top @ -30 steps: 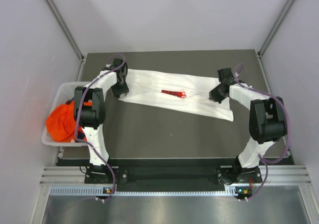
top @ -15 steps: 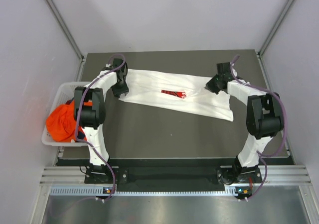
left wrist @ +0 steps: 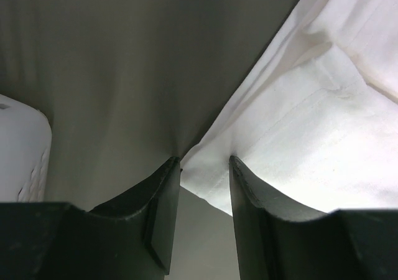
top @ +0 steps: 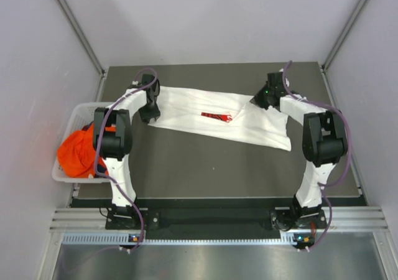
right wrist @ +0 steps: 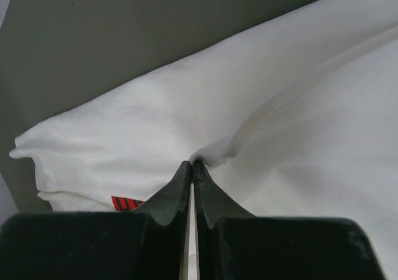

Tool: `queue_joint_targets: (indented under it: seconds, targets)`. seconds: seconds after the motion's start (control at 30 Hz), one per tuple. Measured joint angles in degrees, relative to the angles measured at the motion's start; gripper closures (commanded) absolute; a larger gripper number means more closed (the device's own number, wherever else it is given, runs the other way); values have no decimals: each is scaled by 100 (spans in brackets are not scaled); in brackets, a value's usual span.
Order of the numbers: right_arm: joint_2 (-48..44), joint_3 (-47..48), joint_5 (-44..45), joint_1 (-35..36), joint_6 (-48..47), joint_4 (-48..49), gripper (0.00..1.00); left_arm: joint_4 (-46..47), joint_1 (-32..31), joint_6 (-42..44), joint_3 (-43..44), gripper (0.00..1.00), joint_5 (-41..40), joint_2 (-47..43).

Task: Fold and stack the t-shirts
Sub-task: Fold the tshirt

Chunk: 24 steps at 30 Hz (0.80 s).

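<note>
A white t-shirt (top: 217, 117) with a small red print (top: 216, 116) lies spread across the far half of the dark table. My left gripper (top: 149, 113) is at the shirt's left corner; in the left wrist view (left wrist: 205, 160) its jaws stand open, astride the shirt's corner edge (left wrist: 298, 143). My right gripper (top: 261, 99) is at the shirt's far right edge; in the right wrist view (right wrist: 192, 163) it is shut on a pinched fold of the white cloth (right wrist: 205, 112).
A white basket (top: 67, 144) at the table's left edge holds an orange t-shirt (top: 78, 152). Its rim shows in the left wrist view (left wrist: 22, 149). Grey walls enclose the table on three sides.
My right gripper has moved toward the far left, drawing up only a crease in the shirt. The left gripper has stayed at the left corner.
</note>
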Motion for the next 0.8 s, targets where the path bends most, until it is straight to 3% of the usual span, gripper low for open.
queue_joint_targets:
  seconds: [0.27,0.37,0.4,0.6,0.8]
  targets:
    - [328,188,-136,28,-107,118,96,4,-44,0,-15,57,-122,2]
    - [387,190,-186,31,-144,116,86,4,-44,0,-15,57,-142,2]
    - [400,221,-201,31,-175,90,77,4,-44,0,-15,57,-151,2]
    - [422,531,-144,35,-431,-122,63,-87,-57,7,52,56,-437,37]
    - [254,592,96,-44,-898,-710,61,-149,-48,4,136,56,-566,94]
